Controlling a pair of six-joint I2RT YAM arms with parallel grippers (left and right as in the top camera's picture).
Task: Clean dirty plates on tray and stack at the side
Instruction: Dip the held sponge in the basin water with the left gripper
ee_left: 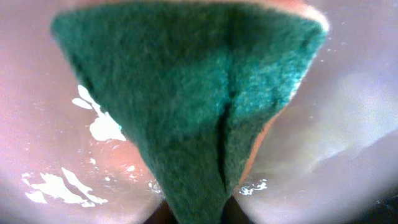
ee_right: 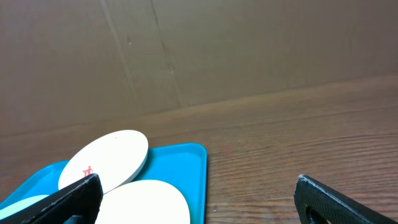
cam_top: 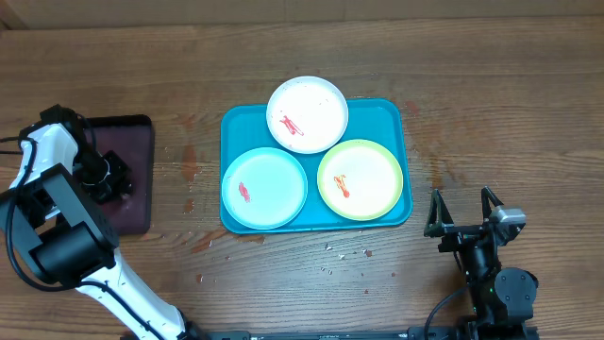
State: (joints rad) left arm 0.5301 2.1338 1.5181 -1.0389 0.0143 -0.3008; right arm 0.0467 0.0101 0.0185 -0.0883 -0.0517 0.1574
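From overhead: left gripper (cam_top: 109,178) low over a small black tray with maroon inside (cam_top: 142,203), fingers hard to make out; right gripper (cam_top: 462,215) spread open beside the large turquoise rectangular plastic tray (cam_top: 382,118) holding a round white plastic plate (cam_top: 308,114), pale blue plate (cam_top: 265,188) and yellow-green plate (cam_top: 360,179), all red-smeared. Left wrist: letting go of a creased green scouring pad (ee_left: 186,93) filling the view, blurred wet pink behind. Right wrist: black fingertips (ee_right: 74,196) well apart, plates cut off.
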